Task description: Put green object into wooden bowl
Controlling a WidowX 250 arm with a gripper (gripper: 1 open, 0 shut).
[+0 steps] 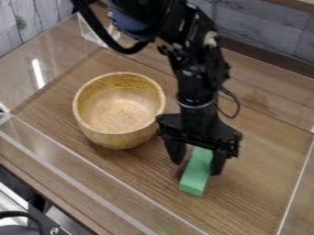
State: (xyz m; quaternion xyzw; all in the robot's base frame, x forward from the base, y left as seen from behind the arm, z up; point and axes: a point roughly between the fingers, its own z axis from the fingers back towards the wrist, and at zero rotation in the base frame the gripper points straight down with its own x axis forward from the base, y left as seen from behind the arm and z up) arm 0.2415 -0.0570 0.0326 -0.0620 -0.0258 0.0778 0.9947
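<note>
The green object point(196, 173) is a long matte block lying on the wooden table, right of the bowl. My gripper point(197, 153) points straight down over the block's far end, open, one finger on each side of the block. The near end of the block sticks out toward the table's front edge. The wooden bowl point(119, 110) is round, light tan and empty, standing left of the gripper, close to its left finger.
A clear plastic wall point(147, 213) rims the table's front and left sides. A small clear stand point(98, 30) sits at the back left. The black arm point(185, 55) rises behind the bowl.
</note>
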